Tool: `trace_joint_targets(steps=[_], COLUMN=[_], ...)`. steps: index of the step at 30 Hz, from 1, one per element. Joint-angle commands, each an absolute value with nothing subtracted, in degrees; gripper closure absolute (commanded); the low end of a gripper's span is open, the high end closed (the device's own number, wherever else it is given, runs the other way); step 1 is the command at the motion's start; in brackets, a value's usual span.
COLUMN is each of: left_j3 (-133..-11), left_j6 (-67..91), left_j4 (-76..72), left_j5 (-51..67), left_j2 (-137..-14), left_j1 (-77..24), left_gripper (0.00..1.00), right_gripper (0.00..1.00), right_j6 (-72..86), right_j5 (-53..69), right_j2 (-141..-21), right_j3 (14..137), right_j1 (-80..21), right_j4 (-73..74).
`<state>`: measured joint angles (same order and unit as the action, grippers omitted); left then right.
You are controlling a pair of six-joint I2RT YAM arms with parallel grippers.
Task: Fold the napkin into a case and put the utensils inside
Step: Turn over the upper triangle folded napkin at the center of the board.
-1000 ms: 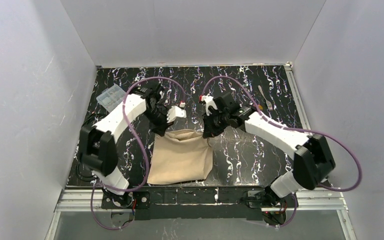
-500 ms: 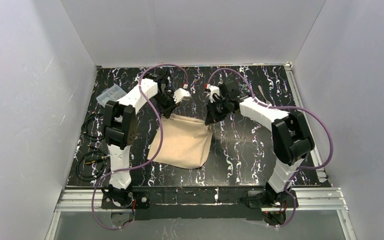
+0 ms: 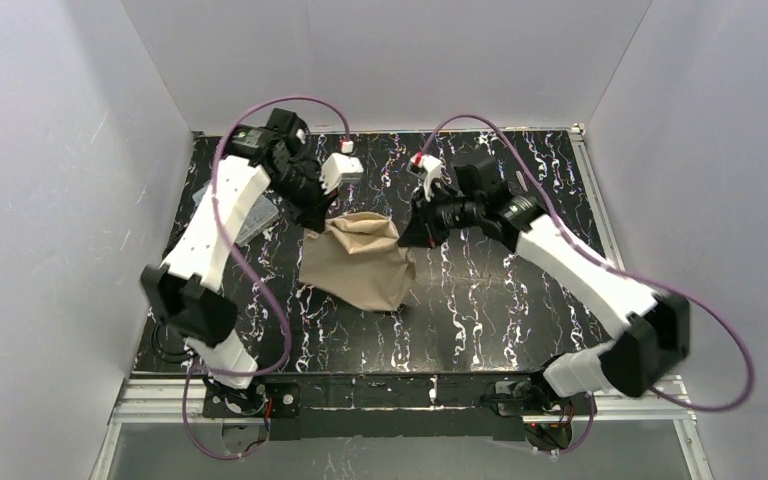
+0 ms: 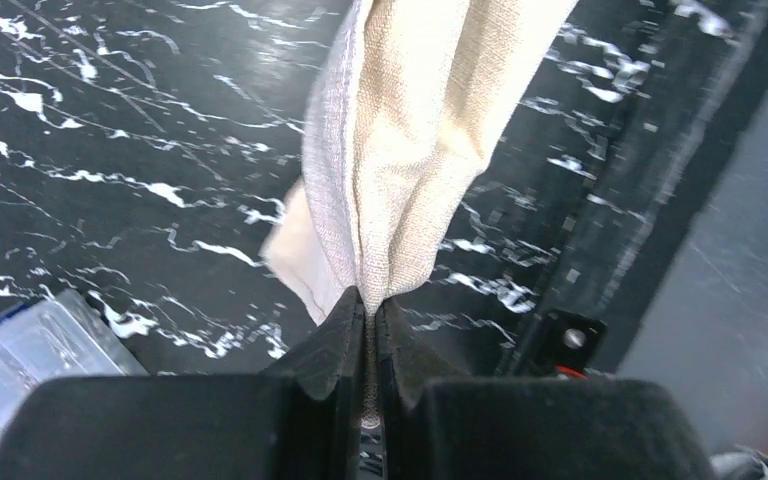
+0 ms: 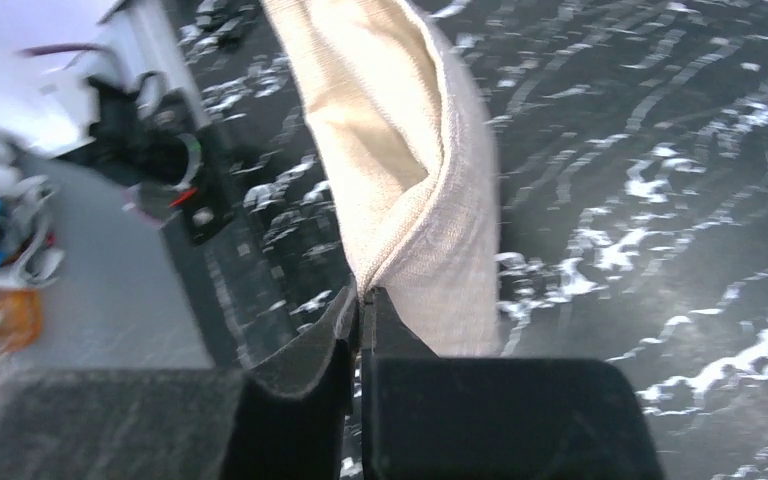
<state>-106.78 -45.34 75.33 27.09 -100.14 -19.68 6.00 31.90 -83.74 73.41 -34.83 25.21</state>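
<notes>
The tan napkin (image 3: pixel 360 262) hangs by its far edge between my two grippers, bunched and doubled, its lower part sagging onto the black marbled table (image 3: pixel 480 310). It is a loose sheet, not a narrow case. My left gripper (image 3: pixel 322 212) is shut on the cloth's left corner. In the left wrist view the napkin (image 4: pixel 410 120) runs out from the left gripper (image 4: pixel 370 305), pinched between both fingers. My right gripper (image 3: pixel 407 232) is shut on the right corner, and the right wrist view shows the napkin (image 5: pixel 410 150) folded open beyond the right gripper (image 5: pixel 363 295). The fork's handle end shows at the table's far right, the rest hidden behind my right arm.
A clear plastic compartment box (image 3: pixel 245 215) lies at the table's left, partly under my left arm, and also shows as the box (image 4: pixel 30 350) in the left wrist view. White walls close in three sides. Purple cables loop above both wrists.
Both grippers have risen and moved toward the far wall, still holding the napkin's corners. The cloth has been dragged off the near part of the table and now hangs shorter and bunched.
</notes>
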Motion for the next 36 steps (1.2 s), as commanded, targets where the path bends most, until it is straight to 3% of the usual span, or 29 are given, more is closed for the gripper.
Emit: trace_joint_targets(steps=[1, 7, 12, 15, 18, 25, 30, 36], left_j3=[-107.13, -98.85, -95.75, -94.74, -95.64, -121.29, -126.75, -120.24], left_j6=[-46.75, -45.40, -47.52, -48.60, -48.00, -37.77, -29.54, -24.23], left_j4=[91.99, 96.39, 96.38, 93.25, 86.96, 82.44, 75.17, 63.52], left_j5=[34.09, 36.64, 38.15, 36.99, 33.89, 28.12, 23.52, 18.84], left_j2=[-90.02, -80.28, -80.79, -86.83, -98.92, -131.29, -137.03, -134.43], left_j1=[-20.95, -23.43, -24.26, -24.20, -22.44, -15.16, -14.37, -14.41], left_gripper=[1.00, 1.00, 1.00, 1.00, 1.00, 1.00, 1.00, 0.72], right_gripper=[0.99, 0.99, 0.99, 0.99, 0.99, 0.99, 0.99, 0.78], right_j6=[10.22, 18.86, 16.83, 10.34, 5.54, 0.39, 0.16, 1.44], right_j5=[34.82, 36.12, 37.44, 37.63, 42.53, 41.86, 39.47, 36.24], right_j2=[-70.25, -57.19, -58.92, -66.50, -78.51, -107.71, -119.18, -123.19], right_j3=[70.12, 66.75, 66.80, 66.40, 65.14, 79.04, 86.65, 88.66], right_j1=[-39.79, -41.70, -41.67, -39.52, -31.01, -22.90, -21.35, -20.25], right_j4=[31.00, 34.61, 35.95, 35.09, 29.57, 27.05, 27.35, 21.16])
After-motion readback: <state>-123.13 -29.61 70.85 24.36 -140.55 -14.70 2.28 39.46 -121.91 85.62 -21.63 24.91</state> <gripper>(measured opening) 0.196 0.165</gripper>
